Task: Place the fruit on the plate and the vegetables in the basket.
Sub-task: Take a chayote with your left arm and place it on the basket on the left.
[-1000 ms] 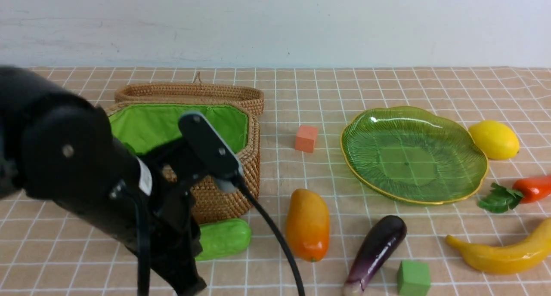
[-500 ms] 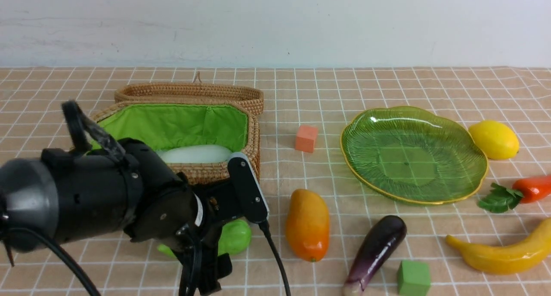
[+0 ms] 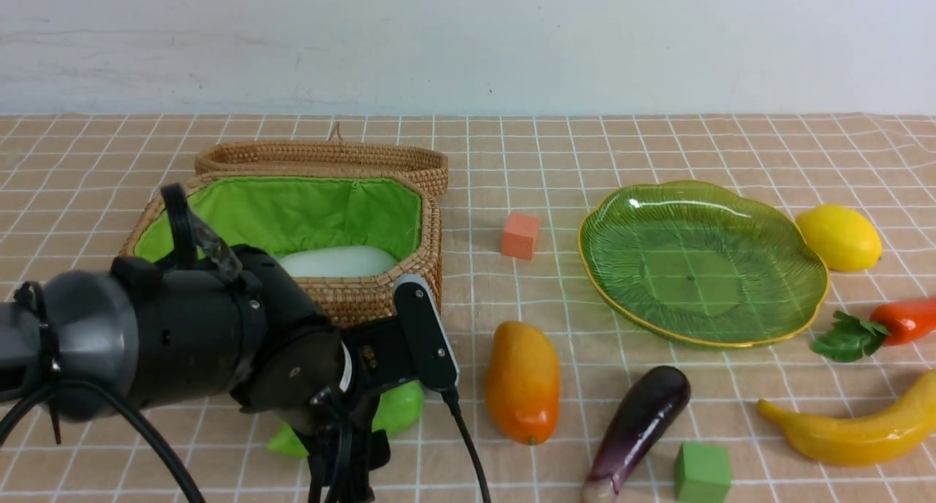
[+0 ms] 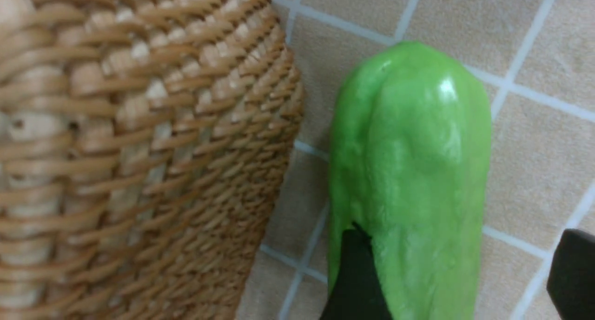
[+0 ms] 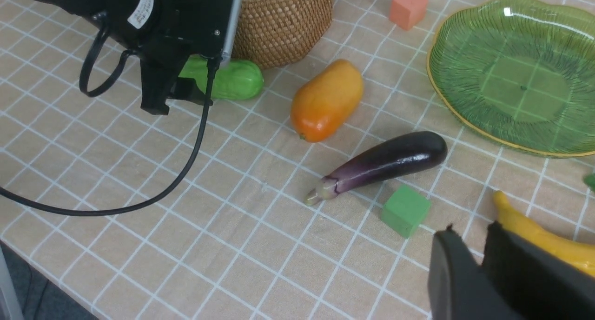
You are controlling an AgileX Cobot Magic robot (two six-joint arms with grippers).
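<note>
The basket (image 3: 369,304) stands open just behind the left jaws, and the white radish (image 3: 336,260) is seen lying inside it on the green lining (image 3: 292,210); its lid (image 3: 322,156) is propped behind it. The plate (image 3: 702,269) lies well away to the right of those jaws, with the lemon (image 3: 839,237) set on the surface just beside its far rim. The left jaws are spread wide and lowered around the gourd (image 4: 413,171): one of the fingers (image 4: 355,278) is pressed against its side while the other is kept apart from it, so the gourd is straddled but not clamped. The right jaws are drawn together with nothing between them, and the banana (image 3: 855,433) is found just beside them, the green cube (image 3: 702,474) and eggplant (image 3: 640,422) near. The mango (image 3: 522,380) is placed to the right of the left jaws, the pepper (image 3: 903,320) beyond the banana, and the orange cube (image 3: 520,235) between basket and plate. A second ago the basket's inside was hidden by the left arm (image 3: 183,342) held over it; since then the arm has been brought down in front, the radish has been uncovered, and the gourd has been nudged slightly askew. The surface (image 3: 658,145) is covered with a tan cloth ruled in white squares, and a pale plain wall (image 3: 468,42) is seen behind
</note>
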